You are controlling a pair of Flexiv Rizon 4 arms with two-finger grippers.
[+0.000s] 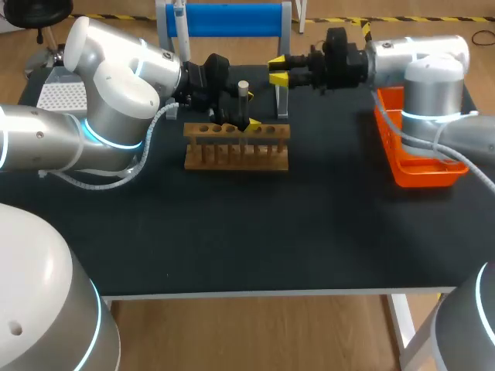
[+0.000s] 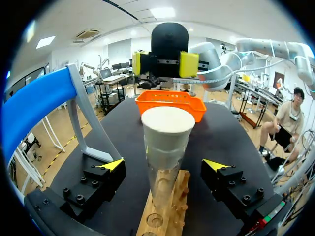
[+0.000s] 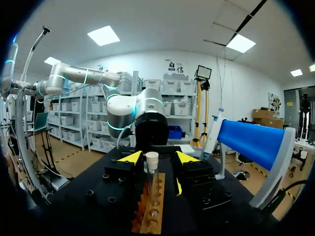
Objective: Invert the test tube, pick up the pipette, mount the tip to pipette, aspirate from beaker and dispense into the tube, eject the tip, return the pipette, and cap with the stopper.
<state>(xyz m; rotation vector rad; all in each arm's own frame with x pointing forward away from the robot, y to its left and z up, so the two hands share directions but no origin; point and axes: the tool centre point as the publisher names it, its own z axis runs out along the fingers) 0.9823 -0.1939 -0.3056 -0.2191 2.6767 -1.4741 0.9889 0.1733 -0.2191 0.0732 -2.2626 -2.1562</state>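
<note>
Left wrist view has the left gripper (image 2: 164, 165) spread wide, the test tube (image 2: 160, 183) upright between its fingers and apparently touched by neither. The tube, stopper (image 2: 168, 125) on top, stands in the wooden rack (image 2: 170, 216) on the surface (image 2: 120, 130). The right gripper (image 1: 278, 71) hangs open and empty near the tube's top. The pipette (image 1: 179, 22) rests on its blue stand (image 1: 232, 19).

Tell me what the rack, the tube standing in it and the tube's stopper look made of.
Light brown rack with a row of holes: wood, by its warm tone and matt face. Clear test tube: glass or clear plastic, see-through and glossy; cannot tell which. Off-white tapered stopper: probably rubber or foam, matt and opaque.
</note>
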